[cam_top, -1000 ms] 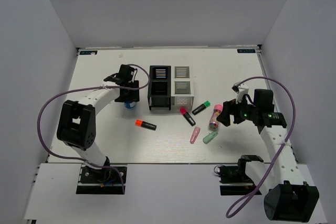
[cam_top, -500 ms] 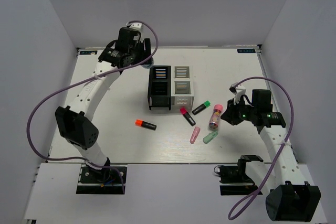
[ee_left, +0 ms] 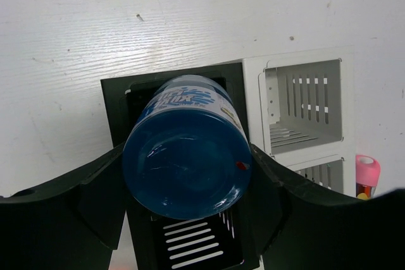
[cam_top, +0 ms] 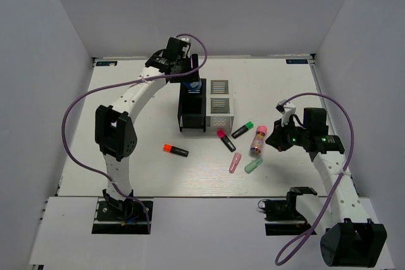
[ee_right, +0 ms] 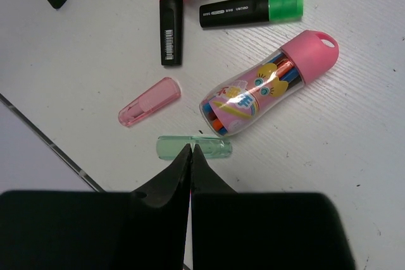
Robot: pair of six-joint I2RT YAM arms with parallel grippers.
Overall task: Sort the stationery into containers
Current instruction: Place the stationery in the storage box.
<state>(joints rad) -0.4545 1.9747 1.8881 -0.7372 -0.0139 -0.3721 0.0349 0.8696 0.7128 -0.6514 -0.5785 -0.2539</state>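
The left gripper (ee_left: 190, 195) pinches the blue pot (ee_left: 186, 156) between its black fingers. The pot is round, of clear deep blue plastic, with a white printed label around its side. In the left wrist view it sits at the frame's centre, over the rear cell of the black organiser (ee_left: 117, 102). The white organiser (ee_left: 253, 93), slotted and joined to the black one, is to the right of it.

The right gripper (ee_right: 192, 153) has its fingers pressed together with nothing between them. Its tips overlap the mint-green capsule (ee_right: 212, 148) at the lower centre of the right wrist view. Upper right of that lies the pink tube (ee_right: 266, 86), clear-bodied with a pink cap, a cartoon label and coloured pens inside. A pink capsule (ee_right: 149, 101) lies to the left. Above are a red-capped marker (ee_right: 171, 17) and a green-capped marker (ee_right: 250, 7). In the top view an orange-capped marker (cam_top: 175, 150) lies alone, left of centre.
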